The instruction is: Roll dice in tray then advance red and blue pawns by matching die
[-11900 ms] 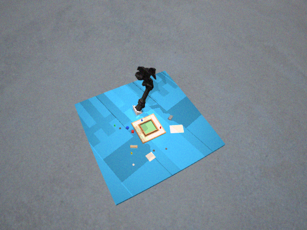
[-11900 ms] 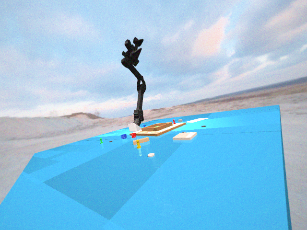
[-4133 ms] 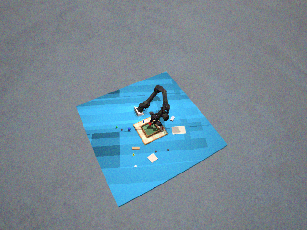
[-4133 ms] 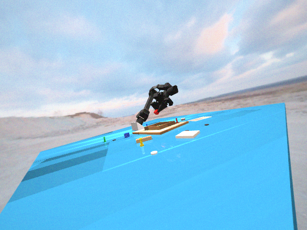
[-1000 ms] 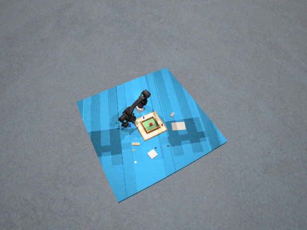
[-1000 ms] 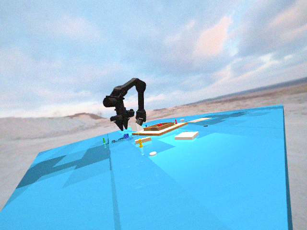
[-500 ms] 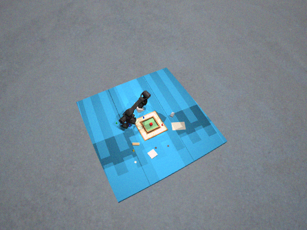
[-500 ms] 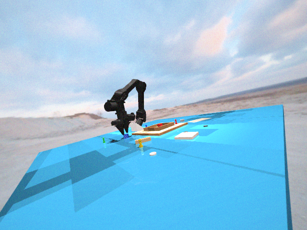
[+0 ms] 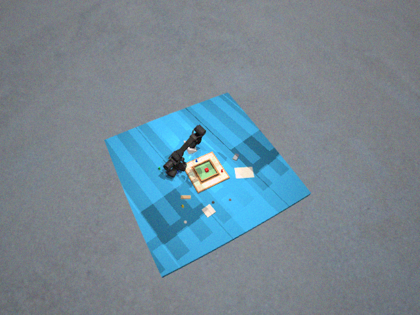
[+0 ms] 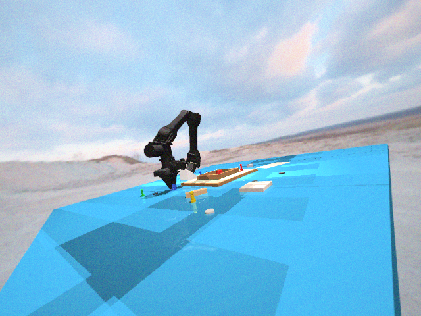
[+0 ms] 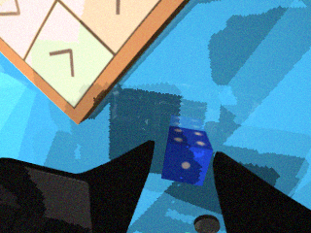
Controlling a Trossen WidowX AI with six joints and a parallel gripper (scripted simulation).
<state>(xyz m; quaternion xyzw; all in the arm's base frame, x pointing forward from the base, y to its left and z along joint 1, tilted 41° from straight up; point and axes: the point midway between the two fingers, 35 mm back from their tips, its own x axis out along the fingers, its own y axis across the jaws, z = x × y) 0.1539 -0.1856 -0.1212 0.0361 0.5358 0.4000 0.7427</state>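
The blue die [image 11: 187, 155] [image 10: 173, 186] lies on the blue table just off a corner of the game board [image 11: 97, 29] [image 9: 212, 155]. My gripper [image 11: 184, 151] [image 9: 172, 172] [image 10: 171, 185] is down at the table with a finger on each side of the die. The fingers are open, with a visible gap on the left side. The red die [image 9: 206, 169] [image 10: 219, 171] rests in the green tray [image 9: 197, 174] at the board's middle. The red pawn [image 9: 222, 170] [image 10: 241, 166] and the blue pawn [image 9: 195, 159] [image 10: 200, 172] stand on the board's track.
A green pawn [image 9: 159, 168] [image 10: 142, 192], a yellow pawn [image 9: 182, 205] [image 10: 193, 196], a wooden block [image 9: 185, 196] [image 10: 196, 192], a white tile [image 9: 208, 210] [image 10: 255, 185], a white card [image 9: 244, 172], a grey cube [image 9: 235, 157] and a pale disc [image 10: 209, 210] lie around. A dark disc [image 11: 207, 223] lies near my fingers.
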